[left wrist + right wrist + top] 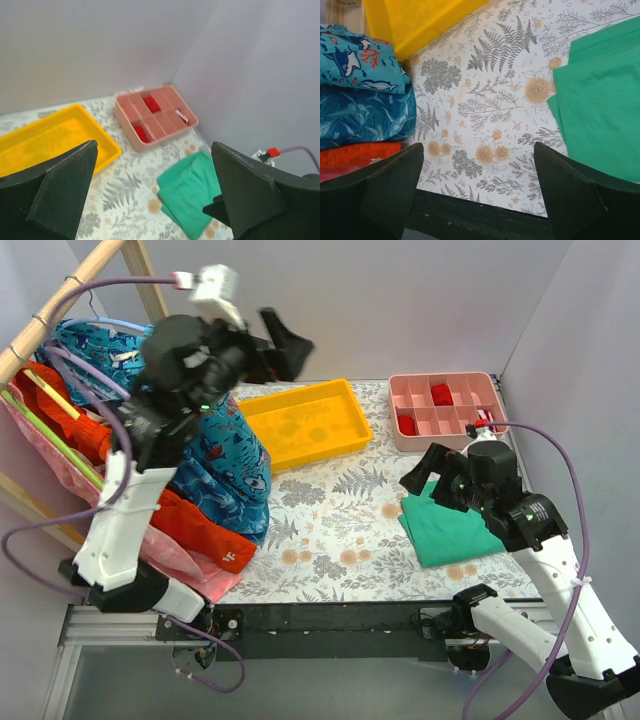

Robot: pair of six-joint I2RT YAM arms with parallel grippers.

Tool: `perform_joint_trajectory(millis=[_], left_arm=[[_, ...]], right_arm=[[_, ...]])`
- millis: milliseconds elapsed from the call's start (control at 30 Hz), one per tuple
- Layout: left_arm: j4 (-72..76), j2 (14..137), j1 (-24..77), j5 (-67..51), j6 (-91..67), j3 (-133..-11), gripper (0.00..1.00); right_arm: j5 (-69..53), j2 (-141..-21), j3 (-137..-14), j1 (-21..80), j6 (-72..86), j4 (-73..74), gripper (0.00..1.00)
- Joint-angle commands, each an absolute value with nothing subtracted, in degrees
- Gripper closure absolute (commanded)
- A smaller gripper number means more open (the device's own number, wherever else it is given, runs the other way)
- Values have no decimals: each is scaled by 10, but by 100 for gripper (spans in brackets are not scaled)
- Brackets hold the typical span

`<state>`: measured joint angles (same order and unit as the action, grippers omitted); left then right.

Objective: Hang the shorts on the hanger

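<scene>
The turquoise printed shorts [88,348] hang at the wooden rack on the left. More of the same print [222,430] shows below my left arm, which hides the stretch between. In the right wrist view the shorts [355,57] lie on top of a darker teal garment [365,117]. A thin light-blue hanger [112,324] curves over the shorts at the rack. My left gripper [272,348] is raised high, open and empty, right of the shorts; its wrist view [155,200] looks out level at the walls, with the table below. My right gripper [432,478] is open and empty, well above the table [477,195].
A yellow tray [300,425] lies at the back middle. A pink compartment box [445,410] holding red items is at the back right. A folded green cloth [450,525] lies by my right gripper. Orange [200,530] and pink garments hang at the rack [60,302].
</scene>
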<state>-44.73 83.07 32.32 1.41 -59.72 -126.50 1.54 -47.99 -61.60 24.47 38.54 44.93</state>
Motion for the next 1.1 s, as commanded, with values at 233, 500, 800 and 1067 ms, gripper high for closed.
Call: perform_joint_trajectory(millis=[233,500,800,1067], left_arm=[[-307,809,538,203,-642,-910,2],[-177,732,579,159,-734,-605,2],[-135,711,600,181,-767,-540,2],[-113,702,601,184,-760,-535,2]], right_arm=[[114,-414,-532,247,371,428,1],[148,-361,-430,246,387,378,1],[173,-307,-404,246,393,370,1],[168,-336,-411,246,383,381,2]])
